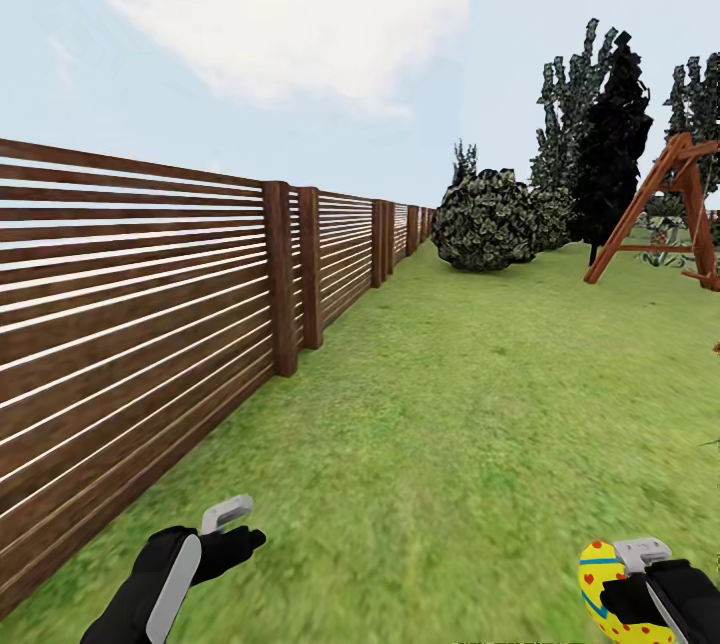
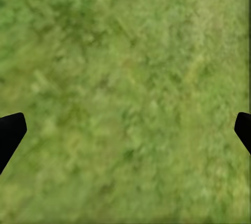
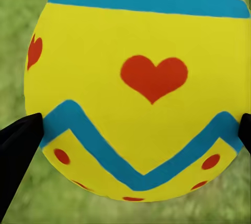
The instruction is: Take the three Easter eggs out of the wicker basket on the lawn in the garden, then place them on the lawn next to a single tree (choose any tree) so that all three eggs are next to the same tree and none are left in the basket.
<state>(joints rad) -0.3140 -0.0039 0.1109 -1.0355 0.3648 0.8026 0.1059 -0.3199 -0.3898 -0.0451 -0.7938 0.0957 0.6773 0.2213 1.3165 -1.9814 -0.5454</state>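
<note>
Far left we've got the brown slat fence [image 1: 140,294] running away from us along the lawn [image 1: 450,404], posts at intervals, sky above. Low on the left, our left gripper [image 1: 232,524] hangs over bare grass: black hand w/ a pale grey finger up. In the left wrist view its two black fingertips [image 2: 10,132] sit at opposite edges w/ nothing but blurry green between, so jaws wide apart, empty.

Mid-frame, grass stretches back to a round dark bush [image 1: 487,222], taller dark conifers [image 1: 600,134] behind it. Right of that, a reddish wooden swing frame [image 1: 670,209] stands on the grass.

Bottom right, our right gripper [image 1: 640,574] has one Easter egg [image 1: 603,592], held clear above the lawn. Right wrist view gives the close look: egg [image 3: 138,85] bright yellow, a straight blue band near one end, a blue zigzag band toward the other, red heart in the middle, part of another heart at the side, small red dots beyond the zigzag. Black fingertips [image 3: 18,145] press on either side at the zigzag, so jaws clamped on the egg, grass blurred behind.
</note>
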